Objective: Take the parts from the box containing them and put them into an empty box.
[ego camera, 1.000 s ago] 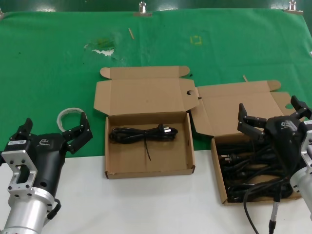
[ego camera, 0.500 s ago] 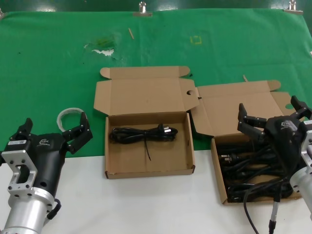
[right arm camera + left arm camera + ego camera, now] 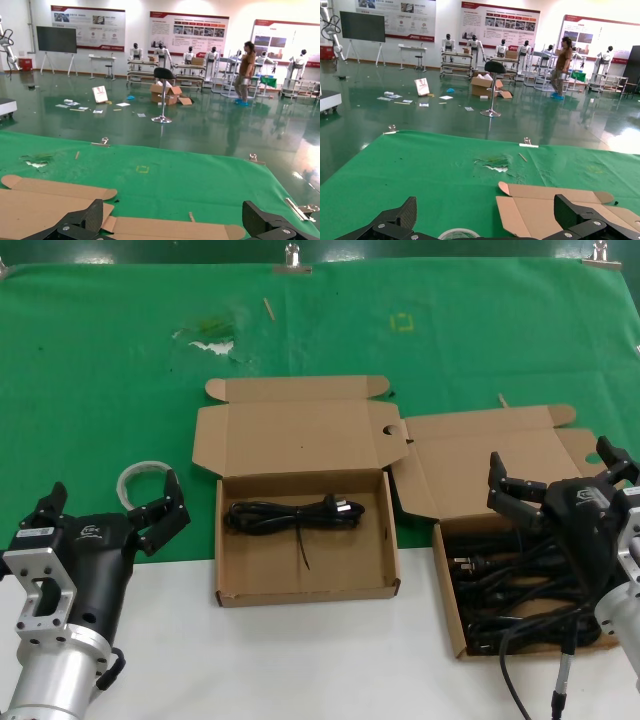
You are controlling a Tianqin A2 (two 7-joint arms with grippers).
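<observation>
Left gripper (image 3: 108, 512): well above the table at the near left edge, over the seam of green cloth (image 3: 100, 390) and white table top (image 3: 300, 660); fingers spread apart, nothing between them; same place as half a second and a second ago
Grey-white ring (image 3: 140, 476): flat on the cloth, just behind the left gripper's fingertips; unmoved
Middle box (image 3: 228, 540): lid folded back, half-round notch in the lid's edge; a black cord bundle (image 3: 293, 513) lies across its floor, a thin tie trailing toward the near wall; box and bundle unchanged
Right box (image 3: 447, 585): lid open, standing just right of the middle box, their lids meeting at the corner; a heap of black power cords (image 3: 510, 575) fills it, none spilling over the near wall
Right gripper (image 3: 555, 480): above the right box's far part, over the cords; fingers wide apart, holding nothing; touching the cords or not cannot be told; no shift from the earlier frames
Change overall: none seen, both arms and every object stand as they did
</observation>
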